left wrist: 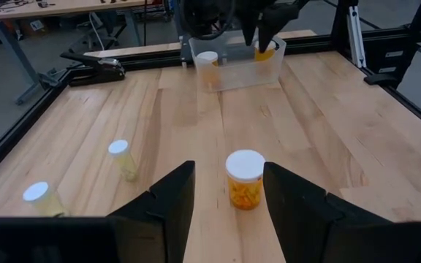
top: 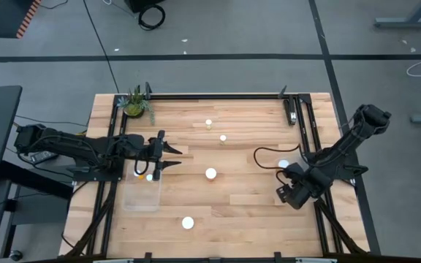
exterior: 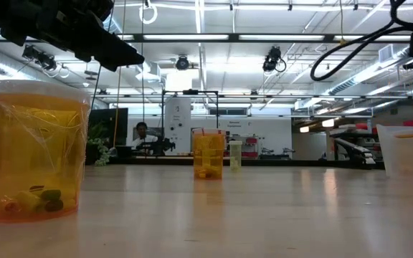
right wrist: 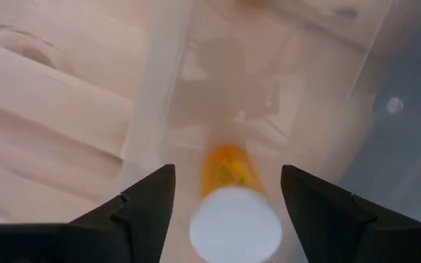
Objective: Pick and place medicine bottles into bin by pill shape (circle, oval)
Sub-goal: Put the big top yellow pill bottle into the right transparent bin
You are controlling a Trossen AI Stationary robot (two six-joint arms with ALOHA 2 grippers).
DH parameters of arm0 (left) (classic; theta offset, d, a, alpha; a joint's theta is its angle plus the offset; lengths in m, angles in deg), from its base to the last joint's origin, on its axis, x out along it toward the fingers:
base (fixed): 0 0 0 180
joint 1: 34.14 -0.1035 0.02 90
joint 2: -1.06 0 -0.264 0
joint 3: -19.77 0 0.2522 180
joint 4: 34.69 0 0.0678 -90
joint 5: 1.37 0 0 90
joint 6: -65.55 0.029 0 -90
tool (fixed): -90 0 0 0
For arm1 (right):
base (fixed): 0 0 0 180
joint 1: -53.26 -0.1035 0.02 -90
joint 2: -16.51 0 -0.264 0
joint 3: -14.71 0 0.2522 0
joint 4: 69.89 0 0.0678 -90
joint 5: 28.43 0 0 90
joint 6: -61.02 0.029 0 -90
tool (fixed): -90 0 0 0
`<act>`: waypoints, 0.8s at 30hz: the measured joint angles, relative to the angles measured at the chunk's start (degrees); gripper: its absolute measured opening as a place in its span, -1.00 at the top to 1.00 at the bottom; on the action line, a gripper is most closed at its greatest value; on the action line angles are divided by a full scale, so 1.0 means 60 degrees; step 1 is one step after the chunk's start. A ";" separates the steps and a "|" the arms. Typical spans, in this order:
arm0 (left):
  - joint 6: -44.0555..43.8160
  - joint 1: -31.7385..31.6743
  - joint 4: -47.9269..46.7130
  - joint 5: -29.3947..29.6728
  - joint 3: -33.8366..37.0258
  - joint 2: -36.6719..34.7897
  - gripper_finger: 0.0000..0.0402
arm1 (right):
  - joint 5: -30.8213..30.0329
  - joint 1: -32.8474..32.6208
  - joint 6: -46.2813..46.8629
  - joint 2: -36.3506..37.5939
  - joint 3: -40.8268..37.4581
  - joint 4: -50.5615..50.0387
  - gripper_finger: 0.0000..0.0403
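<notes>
My left gripper (top: 171, 157) is open and empty, over the far end of a clear bin (top: 141, 191) at the table's left. An amber bottle with a white cap (left wrist: 245, 179) stands on the table beyond its fingertips, in line with the gap; in the high view this bottle (top: 210, 174) is mid-table. My right gripper (right wrist: 227, 172) is open over a clear bin (right wrist: 159, 95) at the table's right. A white-capped amber bottle (right wrist: 232, 212) shows blurred below it, between the fingers, and I see no finger touching it. More bottles (top: 208, 124) (top: 223, 137) (top: 188, 223) stand upright on the table.
A small green plant (top: 134, 104) stands at the far left corner. A black frame rail (top: 218, 96) runs along the table's far edge and down both sides. The right bin (left wrist: 236, 69) holds at least two bottles. The nearest bottle (exterior: 34, 150) fills the low view's left.
</notes>
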 joint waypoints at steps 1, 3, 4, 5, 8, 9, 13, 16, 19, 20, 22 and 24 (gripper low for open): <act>0.0003 -0.0001 0.0000 0.0002 0.0000 0.0000 0.14 | 0.0000 0.0148 -0.0237 0.0000 0.0000 0.0000 -0.28; 0.0034 0.0003 0.0000 0.0002 0.0000 0.0000 0.14 | 0.0000 0.0468 -0.0763 0.0000 0.0000 -0.0014 -0.28; 0.0039 -0.0001 0.0000 0.0002 0.0000 0.0000 0.14 | 0.0000 0.0647 -0.1033 0.0000 0.0000 -0.0034 -0.28; 0.0041 -0.0001 0.0000 0.0001 0.0000 0.0000 0.14 | -0.0001 0.0821 -0.1283 0.0000 0.0000 -0.0051 -0.28; 0.0041 -0.0001 -0.0004 0.0000 0.0000 0.0000 0.14 | -0.0004 0.1318 -0.1892 0.0000 0.0000 -0.0129 -0.28; 0.0045 0.0000 -0.0016 0.0001 0.0000 0.0000 0.14 | -0.0007 0.1462 -0.2047 0.0000 0.0000 -0.0165 -0.28; 0.0027 0.0001 -0.0069 0.0004 0.0000 0.0000 0.14 | -0.0007 0.1874 -0.2577 0.0000 0.0000 -0.0153 -0.28; 0.0043 -0.0001 -0.0073 0.0001 0.0000 0.0000 0.14 | -0.0007 0.2135 -0.2957 0.0000 0.0005 -0.0060 -0.28; 0.0052 -0.0001 -0.0071 0.0002 0.0000 0.0000 0.14 | -0.0106 0.2360 -0.3323 0.0000 0.0145 -0.0051 -0.28; 0.0052 -0.0001 -0.0073 0.0003 0.0000 0.0000 0.14 | -0.0211 0.2412 -0.3423 0.0000 0.0227 -0.0044 -0.28; 0.0052 -0.0001 -0.0073 0.0004 0.0000 -0.0001 0.14 | -0.0425 0.2490 -0.3593 0.0000 0.0396 -0.0024 -0.28; 0.0052 -0.0001 -0.0073 0.0004 0.0000 0.0000 0.14 | -0.0599 0.2552 -0.3711 -0.0039 0.0513 -0.0021 -0.28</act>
